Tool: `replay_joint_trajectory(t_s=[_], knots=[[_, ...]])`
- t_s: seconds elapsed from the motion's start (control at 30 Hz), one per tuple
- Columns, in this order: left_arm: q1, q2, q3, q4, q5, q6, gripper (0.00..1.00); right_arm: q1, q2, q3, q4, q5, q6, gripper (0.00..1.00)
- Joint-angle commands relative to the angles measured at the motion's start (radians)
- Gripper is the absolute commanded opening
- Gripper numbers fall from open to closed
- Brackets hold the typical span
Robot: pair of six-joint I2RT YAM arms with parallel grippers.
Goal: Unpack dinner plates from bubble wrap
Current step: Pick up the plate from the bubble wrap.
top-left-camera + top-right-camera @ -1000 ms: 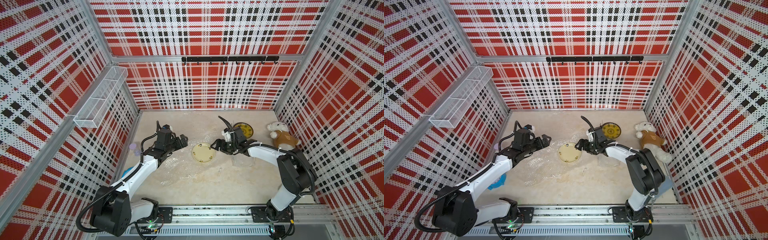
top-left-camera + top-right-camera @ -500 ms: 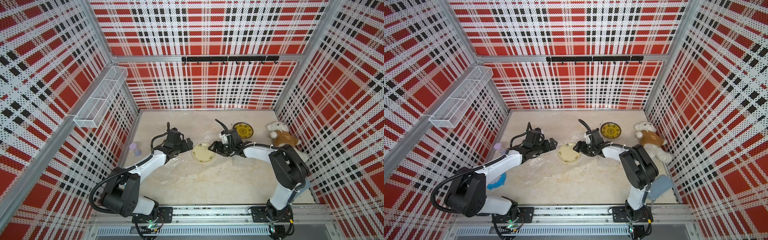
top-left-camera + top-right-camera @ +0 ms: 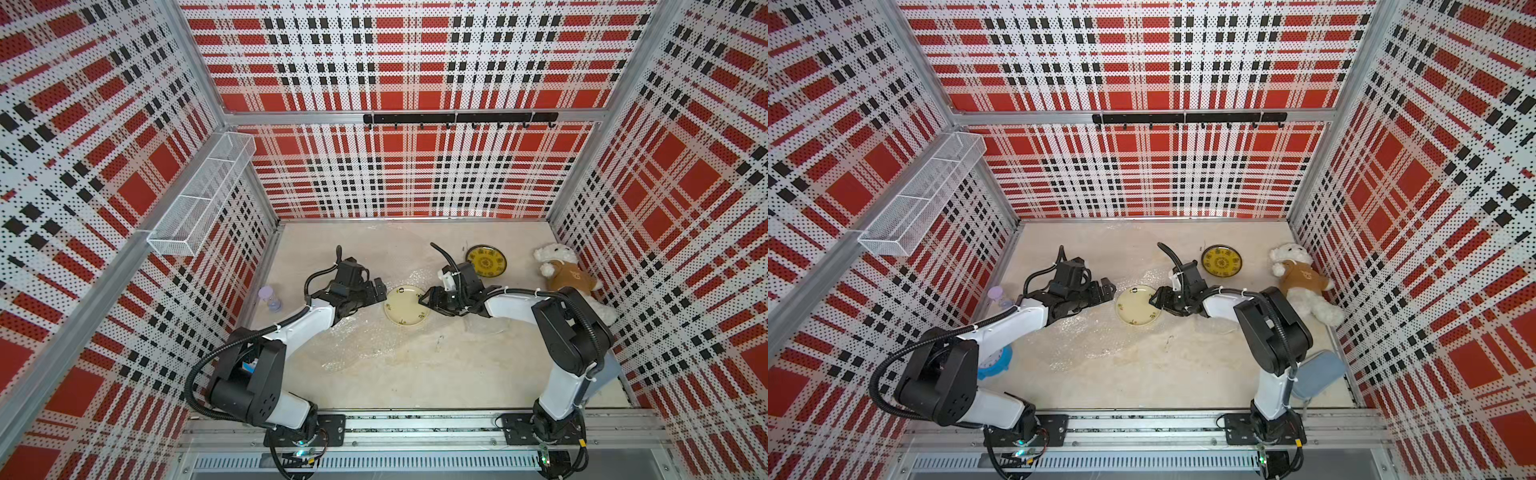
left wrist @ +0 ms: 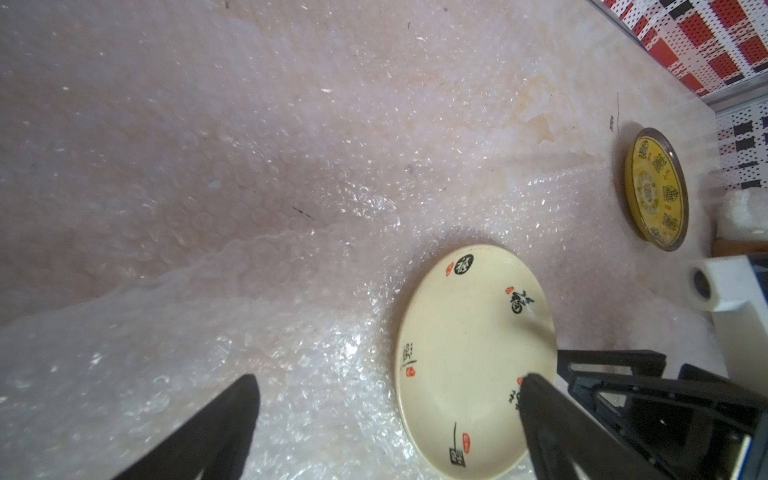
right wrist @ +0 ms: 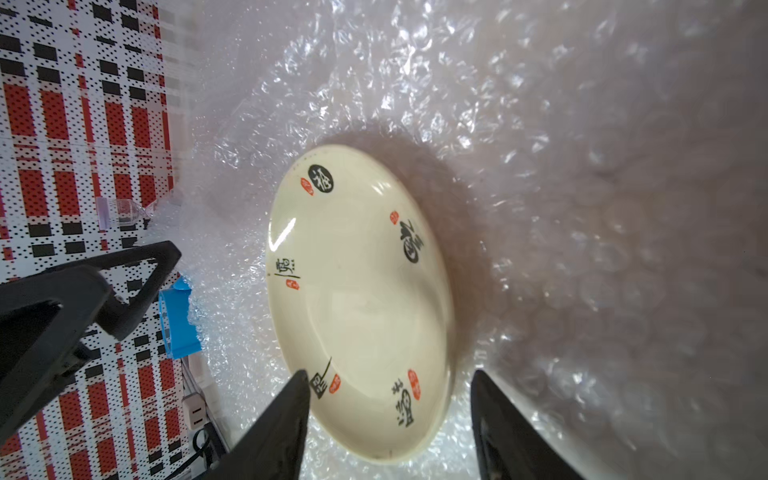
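- Perforated panels in red, white and black plaid enclose a beige, marble-veined desk (image 3: 436,374). A white wire-mesh basket (image 3: 199,199) hangs on a side wall and a black hook rail (image 3: 457,118) on the back wall.
- Bubble wrap (image 3: 357,340): clear, shiny, crinkled sheet, spread over the middle of the desk and humped in places.
- Cream plate (image 3: 406,306): round, shallow, glossy glaze, with black brush characters and small red seals round the rim. It sits uncovered on top of the bubble wrap, mid-desk, between the two pincers.
- Yellow plate (image 3: 485,261): round, thin dark rim, patterned medallions. It lies toward the back wall, apart from the cream plate.
- Left pincer (image 4: 386,399): jaws spread wide, gripping nothing. One black finger is over the wrap, the other at the cream plate's rim.
- Right pincer (image 5: 390,399): jaws partly apart, straddling the plate's opposite rim. Firm contact cannot be confirmed.
- Plush white teddy bear (image 3: 565,274) in a brown top lies near the right wall; a lilac hourglass (image 3: 270,298) stands near the left wall.
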Motion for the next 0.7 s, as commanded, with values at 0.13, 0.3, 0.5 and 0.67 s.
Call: replay_joint_trajectory(t_s=[0.13,0.3,0.5,0.67], knots=[[-0.005,0.016,0.026,0.028,-0.005,-0.008,0.99,0.004,0.009,-0.037,0.107,0.014,0.015,0.47],[-0.005,0.016,0.024,0.029,-0.006,-0.010,0.99,0.005,0.022,-0.039,0.127,0.002,0.018,0.40],[-0.005,0.015,0.024,0.028,-0.008,-0.010,0.99,0.004,0.046,-0.047,0.163,-0.006,0.029,0.36],[-0.006,0.021,0.025,0.028,-0.007,-0.010,0.99,0.005,0.062,-0.067,0.222,-0.009,0.048,0.32]])
